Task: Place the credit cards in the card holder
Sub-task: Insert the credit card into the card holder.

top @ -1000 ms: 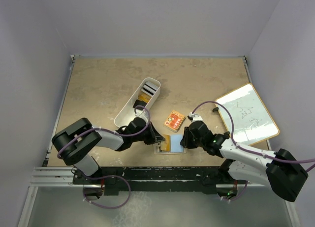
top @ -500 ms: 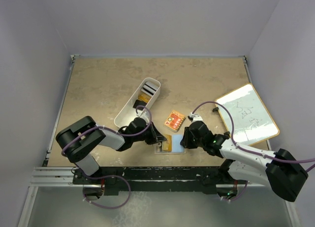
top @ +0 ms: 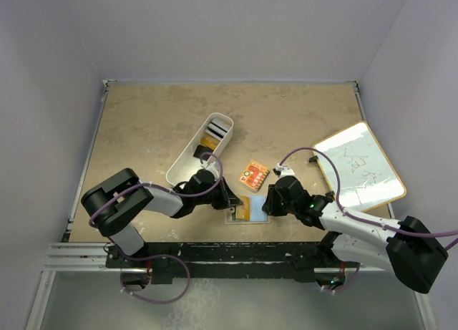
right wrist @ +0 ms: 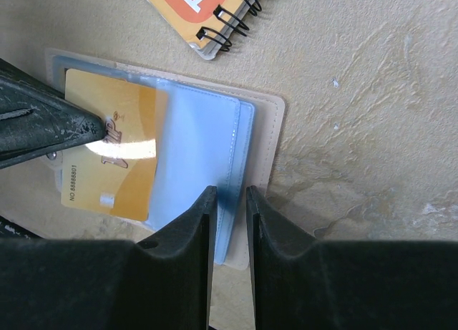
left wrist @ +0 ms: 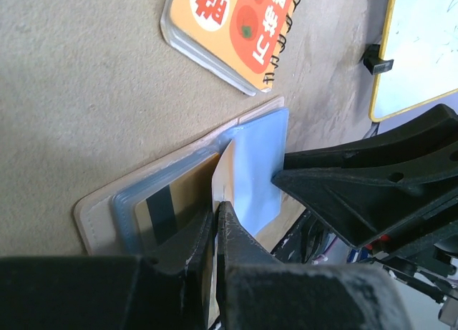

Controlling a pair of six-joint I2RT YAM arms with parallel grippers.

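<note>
Mid-insertion: left hand (left wrist: 215,214), pinching orange-gold plastic card (right wrist: 107,165), is sliding it into beige folding card holder (right wrist: 273,129); right hand (right wrist: 229,195), slightly parted, is bracing. Next: deeper push.

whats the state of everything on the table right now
card holder, open flat
gold card, one edge under a blue sleeve
left gripper, shut on gold card
right gripper, jaws narrow astride the sleeve edge, grip unclear
notebook, closed
white bin, cards inside
</note>
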